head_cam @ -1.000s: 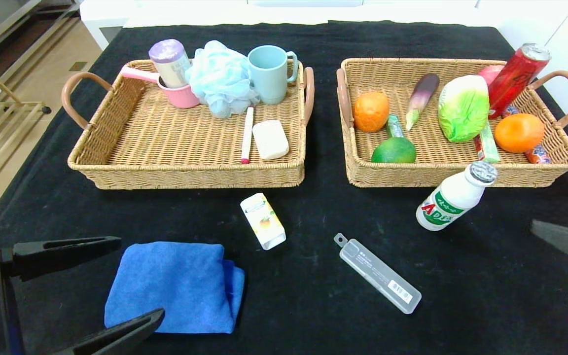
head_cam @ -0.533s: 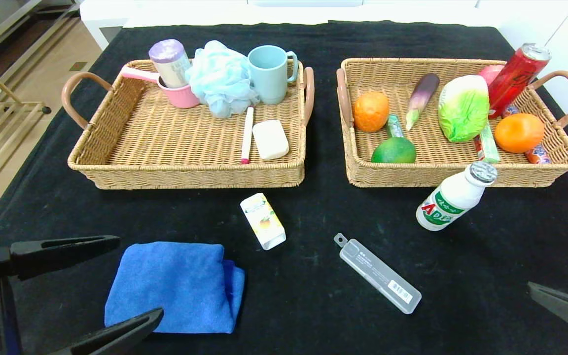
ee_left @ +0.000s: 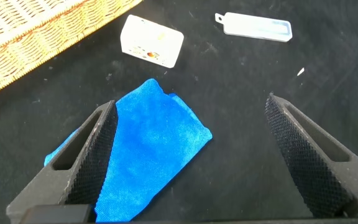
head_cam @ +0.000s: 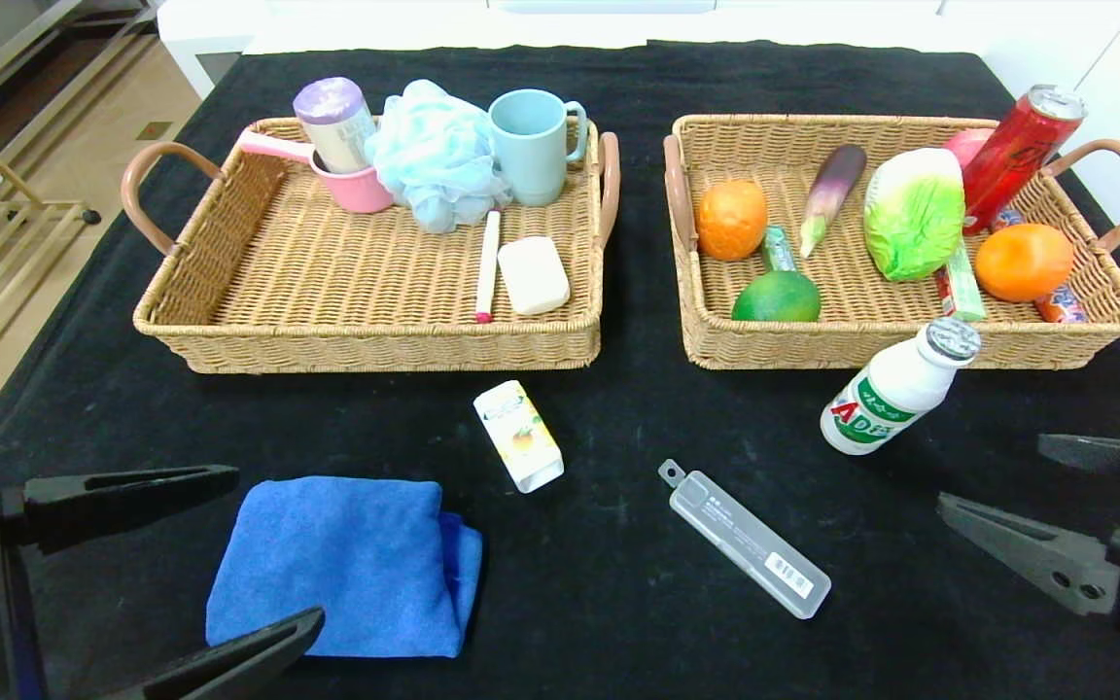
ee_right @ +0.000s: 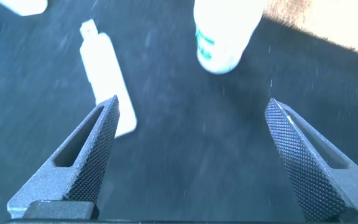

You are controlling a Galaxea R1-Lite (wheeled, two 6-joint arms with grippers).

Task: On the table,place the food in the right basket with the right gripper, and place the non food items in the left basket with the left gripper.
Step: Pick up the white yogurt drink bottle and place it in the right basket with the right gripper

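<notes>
- Right gripper (head_cam: 1056, 506) pokes in at the lower right of the head view, fingers spread wide and empty, its body cut off by the frame edge
- White bottle (head_cam: 895, 389) stands upright on the tabletop (head_cam: 618, 603) just in front of the right basket (head_cam: 910, 345), up and left of that gripper; in the right wrist view the bottle (ee_right: 222, 31) is smeared and its cap end runs out of the frame
- Clear plastic case (head_cam: 745, 540) lies diagonally at lower centre, bare cloth all round it
- Small carton (head_cam: 519, 435) sits apart on the cloth, just below the left basket (head_cam: 375, 345)
- Cabbage (head_cam: 913, 212) is inside the right basket among oranges and a red can
- Left gripper (head_cam: 161, 564) sits at lower left, fingers released and wide, straddling the left edge of the blue towel (head_cam: 346, 564); whether either finger touches the towel, I can't tell
- Left wrist view: towel (ee_left: 148, 149) runs under one finger (ee_left: 86, 162), part of it hidden
</notes>
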